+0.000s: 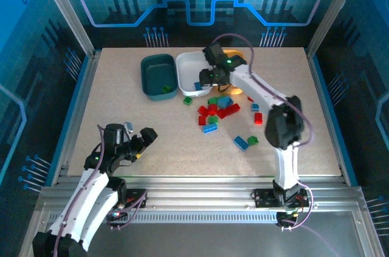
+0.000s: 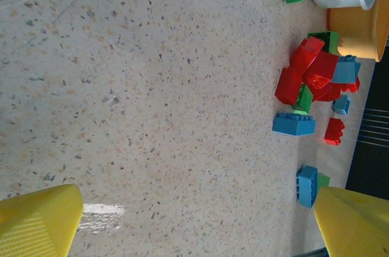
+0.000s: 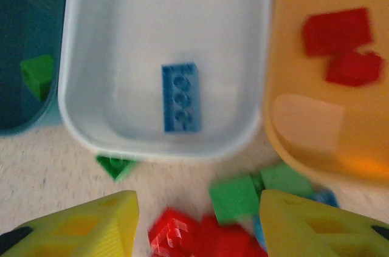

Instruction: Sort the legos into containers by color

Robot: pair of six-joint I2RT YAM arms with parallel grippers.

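Note:
My right gripper (image 3: 197,220) (image 1: 212,79) hangs open over the near rim of the white tray (image 3: 164,26) (image 1: 189,65), with nothing between its yellow fingers. One blue brick (image 3: 181,97) lies in that tray. The teal tray (image 3: 24,26) (image 1: 156,73) holds a green brick (image 3: 37,73). Two red bricks (image 3: 337,32) lie in the orange tray (image 3: 328,117). A pile of red, green and blue legos (image 1: 216,110) (image 2: 316,75) sits on the table just in front of the trays. My left gripper (image 1: 140,132) (image 2: 197,220) is wide open over bare table at the near left.
A loose green brick (image 1: 188,100) lies by the white tray's near corner. More blue, green and red bricks (image 1: 246,141) are scattered right of the pile. The right arm (image 1: 267,96) covers much of the orange tray in the top view. Metal frame rails edge the table.

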